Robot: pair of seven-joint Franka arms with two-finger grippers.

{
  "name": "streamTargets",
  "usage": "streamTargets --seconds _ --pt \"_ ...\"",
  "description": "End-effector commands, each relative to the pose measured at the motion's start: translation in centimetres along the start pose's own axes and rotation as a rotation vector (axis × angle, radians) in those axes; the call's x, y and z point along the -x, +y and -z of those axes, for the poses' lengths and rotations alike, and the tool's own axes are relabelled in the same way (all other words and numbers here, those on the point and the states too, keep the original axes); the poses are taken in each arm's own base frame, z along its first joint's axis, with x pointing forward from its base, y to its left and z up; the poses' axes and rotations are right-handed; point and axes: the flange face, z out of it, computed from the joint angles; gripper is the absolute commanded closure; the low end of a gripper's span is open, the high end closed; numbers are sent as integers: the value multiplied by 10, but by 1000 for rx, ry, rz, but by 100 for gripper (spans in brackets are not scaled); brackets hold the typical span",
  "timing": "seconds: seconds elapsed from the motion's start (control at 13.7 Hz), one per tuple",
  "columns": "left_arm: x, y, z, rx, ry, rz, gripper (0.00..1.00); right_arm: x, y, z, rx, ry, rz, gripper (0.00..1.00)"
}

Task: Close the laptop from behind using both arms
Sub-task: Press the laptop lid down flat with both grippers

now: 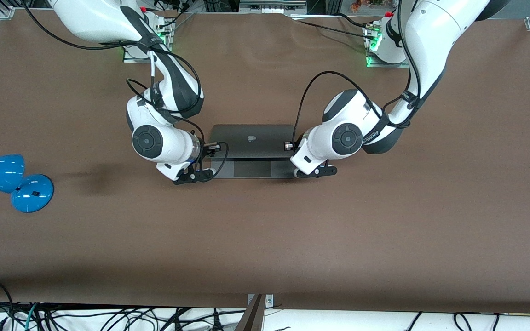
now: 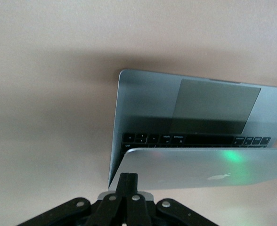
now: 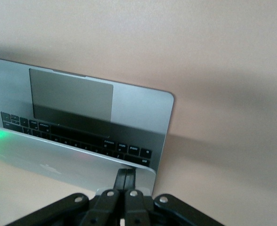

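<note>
Two closed grippers, left (image 2: 127,181) and right (image 3: 125,178), pressed against the lid corners of a half-lowered laptop (image 1: 251,138) on the table (image 1: 265,239).

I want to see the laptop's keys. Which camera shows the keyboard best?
The right wrist view: the keyboard shows as several rows of black keys between the trackpad and the half-lowered lid. The left wrist view shows only a strip of keys. In the front view the lid hides them.
</note>
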Motion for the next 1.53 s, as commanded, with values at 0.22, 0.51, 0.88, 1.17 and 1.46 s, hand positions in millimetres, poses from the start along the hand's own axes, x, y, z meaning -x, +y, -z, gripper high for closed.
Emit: streamTargets --seconds 0.22,0.51,0.88,1.17,1.46 --pt "-23 11 -19 -26 52 16 100 -9 4 -7 6 38 41 100" --pt "-34 6 -26 -25 48 28 100 -16 10 -14 3 65 66 100" --pt "-49 6 -34 -34 66 40 100 -23 13 -36 11 70 68 100" --pt "-57 6 -46 -19 77 44 100 -25 13 -41 8 81 68 100" --pt "-62 4 -55 -44 89 48 100 -33 19 -57 1 103 90 100"
